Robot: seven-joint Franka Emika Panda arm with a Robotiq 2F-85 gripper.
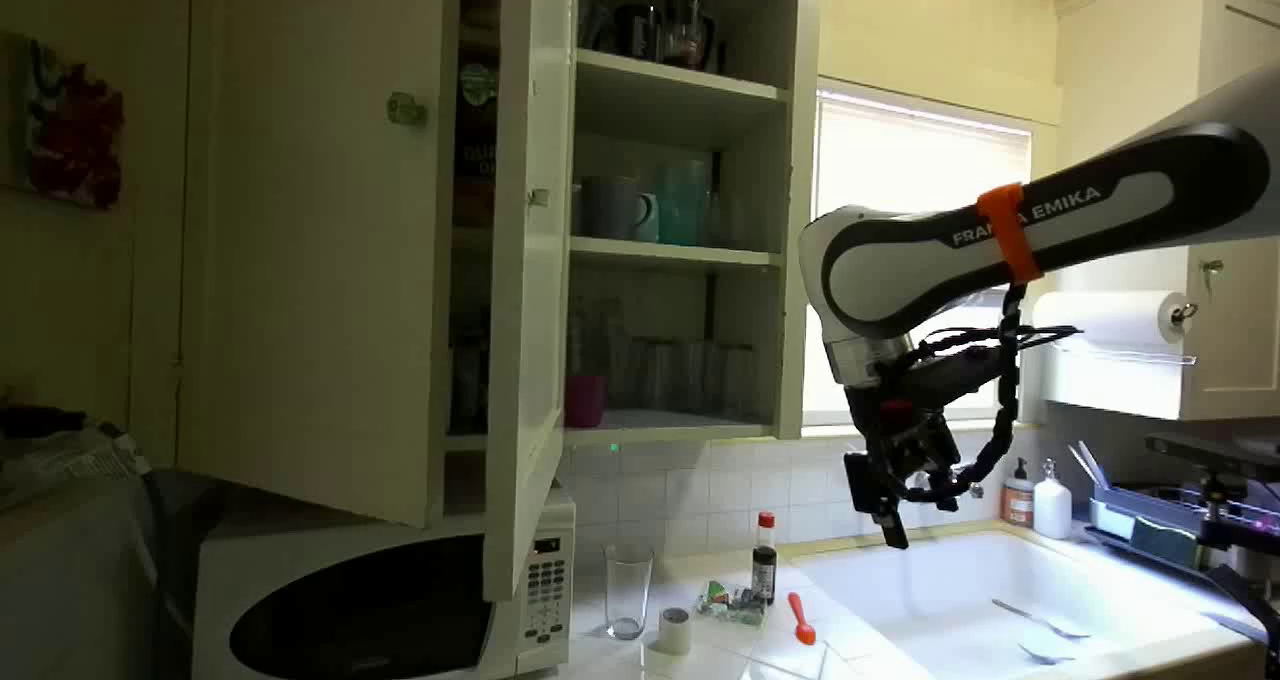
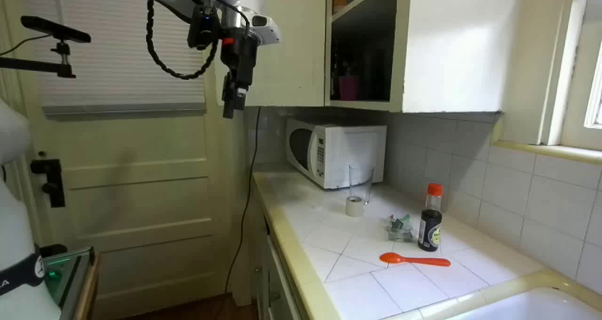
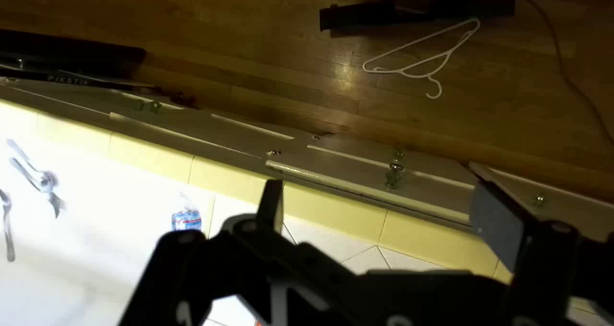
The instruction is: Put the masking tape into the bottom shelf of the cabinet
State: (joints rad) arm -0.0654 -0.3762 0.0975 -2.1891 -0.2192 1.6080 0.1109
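Jaws apart, empty; centre them over the tape well below, sparing the glass seemingly just beside it.

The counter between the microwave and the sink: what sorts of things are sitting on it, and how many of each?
Roll of tape: 1
Drinking glass: 1
Red-capped bottle: 1
Orange-red spoon: 1
Clump of clear and green plastic, counted as one: 1
Total: 5
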